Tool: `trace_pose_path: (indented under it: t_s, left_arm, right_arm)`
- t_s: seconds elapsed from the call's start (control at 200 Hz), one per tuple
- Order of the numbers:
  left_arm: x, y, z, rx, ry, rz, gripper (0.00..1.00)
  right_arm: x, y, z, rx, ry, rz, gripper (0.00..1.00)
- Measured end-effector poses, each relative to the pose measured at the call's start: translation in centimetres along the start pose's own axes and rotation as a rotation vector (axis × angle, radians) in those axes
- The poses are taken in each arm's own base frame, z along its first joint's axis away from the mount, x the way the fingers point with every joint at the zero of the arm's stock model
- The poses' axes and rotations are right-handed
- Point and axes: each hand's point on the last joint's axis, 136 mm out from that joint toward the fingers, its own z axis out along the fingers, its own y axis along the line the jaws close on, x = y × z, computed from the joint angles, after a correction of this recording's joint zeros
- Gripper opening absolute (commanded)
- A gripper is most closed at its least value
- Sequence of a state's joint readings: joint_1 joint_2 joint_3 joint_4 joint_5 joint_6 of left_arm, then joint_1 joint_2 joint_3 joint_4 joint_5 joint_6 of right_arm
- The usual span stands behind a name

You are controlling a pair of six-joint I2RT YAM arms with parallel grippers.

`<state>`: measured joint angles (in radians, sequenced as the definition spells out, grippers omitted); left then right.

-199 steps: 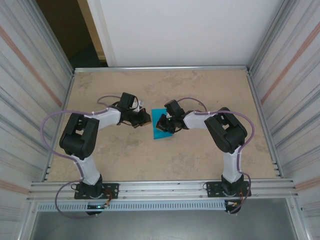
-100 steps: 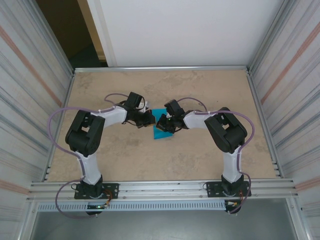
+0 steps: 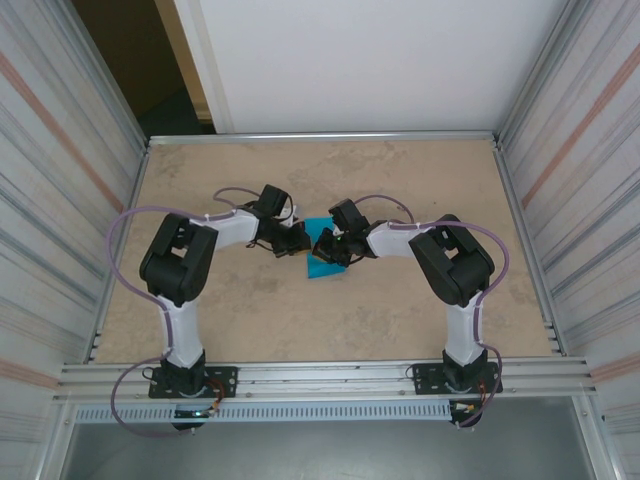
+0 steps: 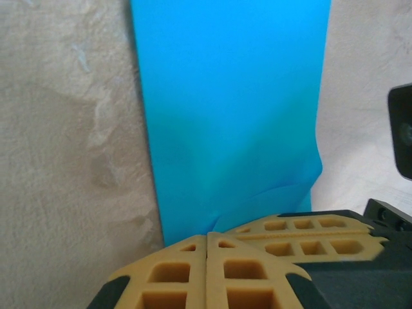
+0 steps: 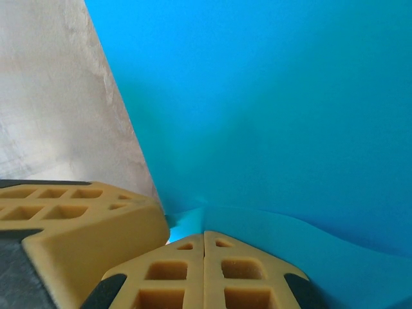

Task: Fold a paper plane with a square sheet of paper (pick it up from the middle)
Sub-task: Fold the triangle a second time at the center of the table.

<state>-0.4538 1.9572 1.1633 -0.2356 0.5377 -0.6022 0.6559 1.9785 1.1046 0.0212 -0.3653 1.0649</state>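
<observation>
Left gripper [image 3: 297, 238] and right gripper [image 3: 325, 245] sit nose to nose mid-surface [image 3: 420, 190], both sets of fingers pressed together, bearing on the rumpled edge of the teal paper sheet [image 4: 232, 116], probably flattening a crease; can't tell if either actually pinches it.

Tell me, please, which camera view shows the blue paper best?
The left wrist view: the paper lies as a strip with both long edges clear against the table. The right wrist view is too close, showing one edge. From the top it is a small patch, partly under the right gripper.
</observation>
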Motion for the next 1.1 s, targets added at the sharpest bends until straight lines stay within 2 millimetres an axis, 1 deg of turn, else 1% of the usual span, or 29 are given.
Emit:
trace_pose_path:
  t_s: [0.095, 0.346, 0.436, 0.546, 0.611, 0.947, 1.102]
  left_arm:
    - [0.2, 0.5, 0.3, -0.016, 0.008, -0.006, 0.0]
    - [0.1, 0.7, 0.2, -0.052, 0.007, 0.011, 0.0]
    - [0.1, 0.8, 0.2, -0.059, 0.01, 0.016, 0.0]
    - [0.1, 0.8, 0.2, -0.06, 0.013, 0.022, 0.0]
    - [0.1, 0.8, 0.2, -0.062, 0.016, 0.022, 0.0]
    - [0.0, 0.9, 0.3, -0.073, 0.026, 0.021, 0.0]
    - [0.0, 1.1, 0.3, -0.091, 0.027, 0.018, 0.0]
  right_arm:
    - [0.0, 0.0, 0.0, -0.001, 0.001, 0.0, 0.0]
    - [-0.1, 0.1, -0.1, -0.005, 0.001, -0.001, 0.0]
    - [-0.2, 0.1, -0.6, -0.002, 0.0, -0.01, 0.0]
    - [-0.5, 0.8, -1.5, -0.018, -0.013, -0.043, 0.0]
    - [-0.6, 0.9, -1.7, -0.022, -0.016, -0.053, 0.0]
    - [0.0, -1.8, -1.4, 0.021, 0.001, -0.035, 0.0]
    - [-0.1, -2.1, -1.6, -0.015, -0.012, -0.039, 0.0]
